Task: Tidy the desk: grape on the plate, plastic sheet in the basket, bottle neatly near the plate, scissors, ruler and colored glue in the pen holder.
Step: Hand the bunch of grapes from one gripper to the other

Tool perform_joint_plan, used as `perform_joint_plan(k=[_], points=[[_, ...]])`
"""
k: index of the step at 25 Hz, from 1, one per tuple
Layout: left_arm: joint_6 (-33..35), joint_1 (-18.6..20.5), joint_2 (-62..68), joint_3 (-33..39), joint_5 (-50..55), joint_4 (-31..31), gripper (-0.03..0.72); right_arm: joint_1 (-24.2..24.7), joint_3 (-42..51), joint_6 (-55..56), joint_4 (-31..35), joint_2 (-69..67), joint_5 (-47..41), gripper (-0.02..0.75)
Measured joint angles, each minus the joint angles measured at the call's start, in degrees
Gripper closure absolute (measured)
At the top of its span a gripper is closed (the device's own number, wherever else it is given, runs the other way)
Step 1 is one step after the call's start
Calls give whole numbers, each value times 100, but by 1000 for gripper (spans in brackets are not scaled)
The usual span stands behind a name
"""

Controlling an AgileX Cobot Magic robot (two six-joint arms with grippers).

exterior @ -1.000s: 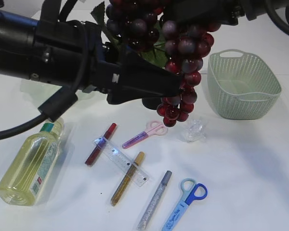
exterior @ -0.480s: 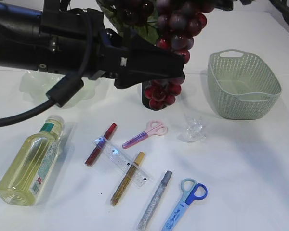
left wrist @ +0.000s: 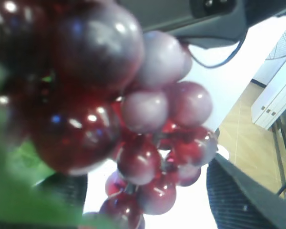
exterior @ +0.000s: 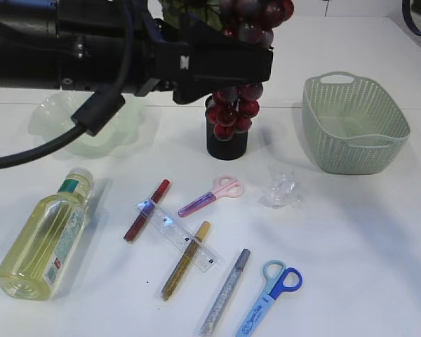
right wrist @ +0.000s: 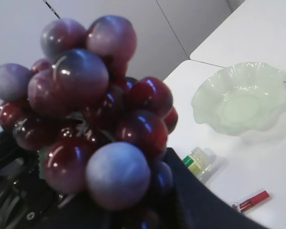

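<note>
The dark red grape bunch hangs high over the black pen holder. My right gripper, out of the exterior view, is shut on the bunch's top. My left gripper stands open around its lower grapes, with a gap showing at one finger. The pale green plate lies far left. On the table are the bottle, plastic sheet, pink scissors, blue scissors, ruler, and red, gold and silver glue.
The green basket stands at the right with nothing in it. My left arm spans the upper left of the exterior view, over the plate's far side. The bottle lies on its side at the left.
The grape bunch has risen and drifted back over the pen holder. My left arm rose with it. The things on the table have not moved.
</note>
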State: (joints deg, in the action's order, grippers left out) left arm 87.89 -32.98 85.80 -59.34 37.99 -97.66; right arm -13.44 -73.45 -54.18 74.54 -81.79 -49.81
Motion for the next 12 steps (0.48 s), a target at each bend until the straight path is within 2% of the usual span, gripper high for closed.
perform_joint_plan(k=[12], points=[[542,0,67,-20,-92,-397,124,0,0,10,483,-172,33,540]])
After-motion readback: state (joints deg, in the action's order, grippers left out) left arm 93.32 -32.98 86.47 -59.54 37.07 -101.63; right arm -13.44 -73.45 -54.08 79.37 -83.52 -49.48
